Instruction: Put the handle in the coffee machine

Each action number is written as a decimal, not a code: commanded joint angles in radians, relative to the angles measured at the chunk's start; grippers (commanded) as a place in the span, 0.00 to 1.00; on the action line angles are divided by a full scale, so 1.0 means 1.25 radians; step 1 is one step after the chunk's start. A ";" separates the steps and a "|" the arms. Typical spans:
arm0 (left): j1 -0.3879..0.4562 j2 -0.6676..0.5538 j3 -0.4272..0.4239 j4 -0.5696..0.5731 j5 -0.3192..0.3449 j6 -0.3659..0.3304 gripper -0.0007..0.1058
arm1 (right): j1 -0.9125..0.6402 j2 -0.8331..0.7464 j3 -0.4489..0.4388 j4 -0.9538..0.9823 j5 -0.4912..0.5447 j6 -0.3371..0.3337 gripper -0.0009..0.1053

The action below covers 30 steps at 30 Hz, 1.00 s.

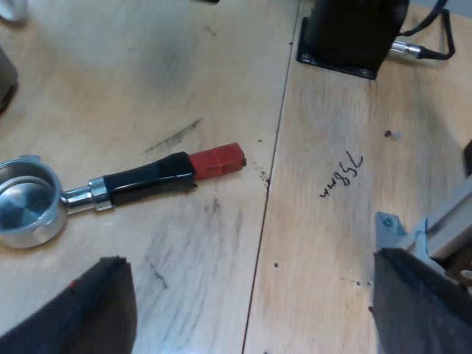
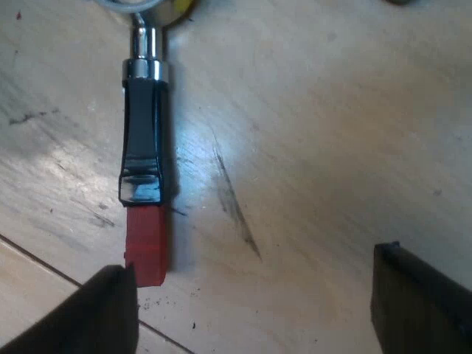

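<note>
The metal holder lies loose on the wooden table, its round basket facing up. Its dark handle ends in a red tip. My left gripper hangs open above the table, a short way from the handle, nothing between its fingers. In the right wrist view the same handle runs away from the camera, red end nearest. My right gripper is open just above the table, one finger close beside the red end, not touching it.
A black base plate with an upright post stands on the table beyond the handle's red end. A seam runs between two table boards, with handwriting beside it. A grey metal bracket sits by the right finger of my left gripper.
</note>
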 commanded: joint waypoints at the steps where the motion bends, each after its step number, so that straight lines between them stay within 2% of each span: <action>1: -0.012 0.000 -0.002 -0.003 0.007 0.005 0.65 | 0.002 0.028 -0.002 0.008 0.005 0.027 0.62; 2: -0.012 0.000 -0.002 -0.003 0.007 0.005 0.65 | 0.002 0.034 -0.002 0.008 0.005 0.028 0.61; 5: -0.012 0.000 0.009 -0.003 0.007 0.005 0.65 | 0.002 0.064 -0.002 0.008 0.005 0.027 0.43; 8: -0.012 0.000 0.010 -0.003 0.007 0.005 0.65 | 0.002 0.080 -0.002 0.006 0.005 0.027 0.29; 9: -0.012 0.000 0.010 -0.003 0.007 0.005 0.65 | 0.002 0.082 -0.002 0.006 0.005 0.027 0.29; 10: -0.012 0.000 0.010 -0.003 0.007 0.005 0.65 | 0.002 0.090 -0.002 0.006 0.005 0.027 0.22; 11: -0.012 0.000 0.013 -0.003 0.007 0.005 0.65 | 0.002 0.107 -0.002 0.006 0.005 0.027 0.08; 12: -0.012 0.000 0.013 -0.003 0.007 0.005 0.65 | 0.002 0.126 -0.002 0.006 0.005 0.027 0.01; 13: -0.012 0.000 0.031 -0.028 0.007 0.005 0.65 | 0.002 0.136 -0.002 0.006 0.005 0.027 0.01; 30: -0.012 0.000 0.031 -0.027 0.001 0.002 0.65 | 0.002 0.298 -0.002 -0.034 0.005 0.027 0.01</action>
